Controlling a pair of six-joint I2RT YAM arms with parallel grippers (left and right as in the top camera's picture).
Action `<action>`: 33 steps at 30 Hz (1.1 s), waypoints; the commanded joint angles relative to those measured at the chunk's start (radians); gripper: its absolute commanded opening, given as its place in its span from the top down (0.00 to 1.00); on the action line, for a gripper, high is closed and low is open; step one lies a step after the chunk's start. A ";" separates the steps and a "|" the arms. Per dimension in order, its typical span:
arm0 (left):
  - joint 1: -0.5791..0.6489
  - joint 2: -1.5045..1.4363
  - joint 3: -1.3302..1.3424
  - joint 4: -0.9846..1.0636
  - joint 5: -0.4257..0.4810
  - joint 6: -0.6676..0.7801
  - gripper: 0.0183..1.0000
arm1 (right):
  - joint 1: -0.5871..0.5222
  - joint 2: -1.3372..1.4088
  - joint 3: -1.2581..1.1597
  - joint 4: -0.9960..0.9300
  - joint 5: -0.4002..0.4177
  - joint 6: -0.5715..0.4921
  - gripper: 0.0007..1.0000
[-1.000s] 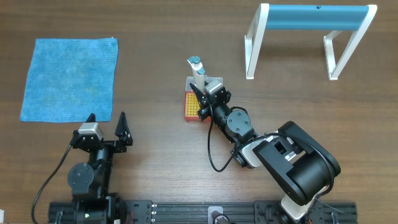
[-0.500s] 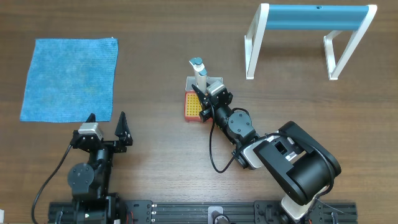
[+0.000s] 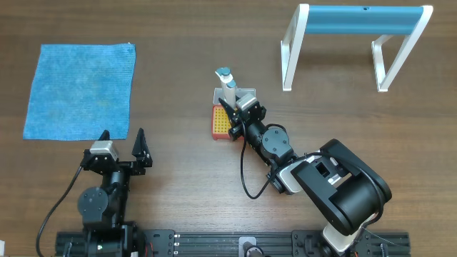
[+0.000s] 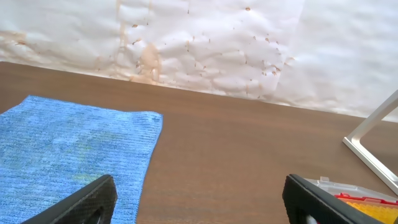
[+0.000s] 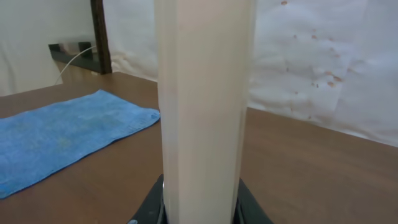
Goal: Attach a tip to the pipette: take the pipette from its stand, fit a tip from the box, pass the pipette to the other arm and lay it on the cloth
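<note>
1. The right fingers (image 3: 228,111) are clenched on the pipette (image 3: 227,82) and hold it upright at mid-surface.
2. In the right wrist view the pipette's white body (image 5: 205,106) rises straight up between the dark fingers (image 5: 252,210), which press on it from both sides.
3. The pipette's blue-grey head points up. Its lower end is hidden, so I cannot tell whether it touches the box (image 3: 221,121).
4. The yellow and red box sits on the surface (image 3: 178,171) just beside the right fingers, on their left in the top view.
5. The left fingers (image 3: 141,143) are spread wide and grasp nothing. They sit near the left arm's base, just below the cloth's lower right corner in the top view.
6. The blue cloth (image 3: 80,91) lies flat at the far left, well apart from the pipette.
7. The white stand with its blue bar (image 3: 360,20) is at the far right, with nothing hanging on it.
8. From the left wrist, the cloth (image 4: 68,155), a corner of the box (image 4: 364,202) and a stand leg (image 4: 373,137) show beyond the open fingers (image 4: 93,199).
</note>
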 commanded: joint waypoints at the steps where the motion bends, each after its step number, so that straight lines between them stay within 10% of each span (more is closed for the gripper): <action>1: -0.004 -0.005 -0.002 -0.006 0.022 0.017 0.14 | -0.007 -0.012 -0.022 -0.010 -0.030 0.016 0.92; 33: -0.004 -0.005 -0.002 -0.006 0.022 0.017 0.14 | -0.021 0.014 -0.034 -0.201 -0.034 0.016 0.92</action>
